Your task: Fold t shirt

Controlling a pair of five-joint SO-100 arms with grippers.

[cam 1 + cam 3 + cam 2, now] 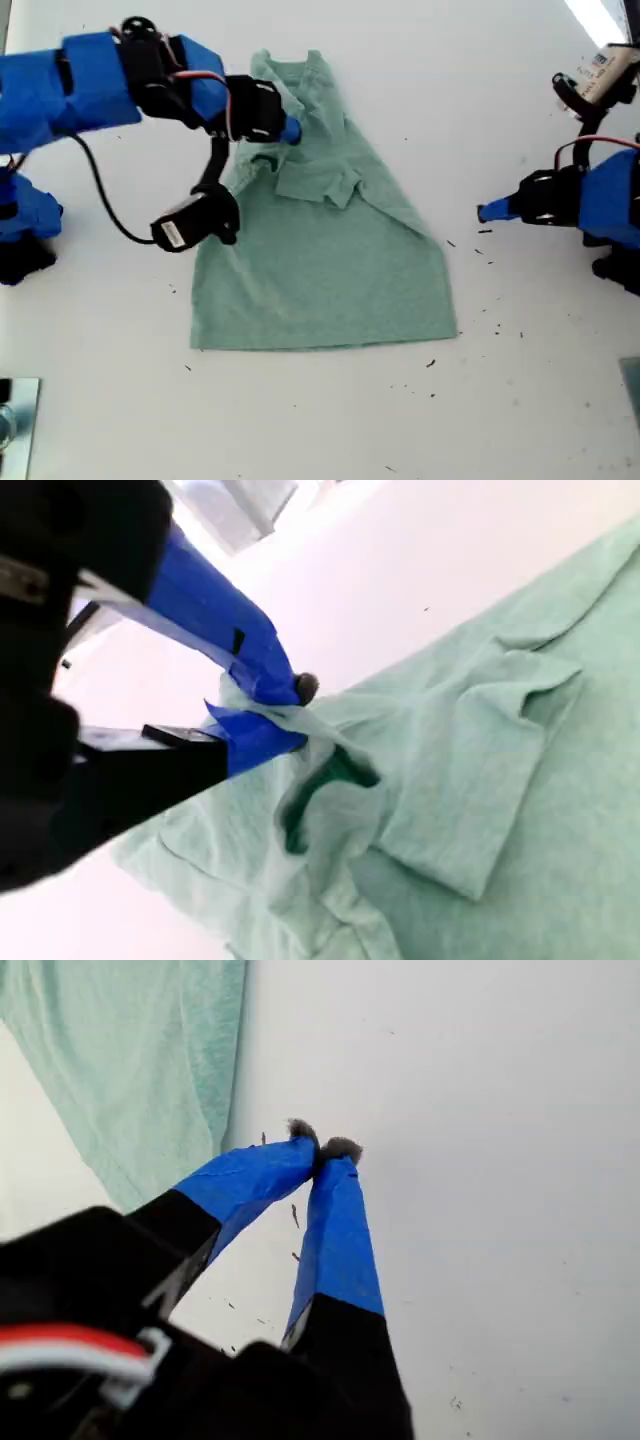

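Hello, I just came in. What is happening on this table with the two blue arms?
Two arms are folding a t shirt that lies on the white table. My second gripper has pinched the cloth near the collar end, at the exterior view's left, and the sleeves are already folded inward. My first gripper is shut on nothing and rests over bare table at the exterior view's right, beside the shirt's edge.

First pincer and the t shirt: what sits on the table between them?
Only bare white table with a few dark specks, seen in the exterior view, lies between my first pincer and the t shirt.
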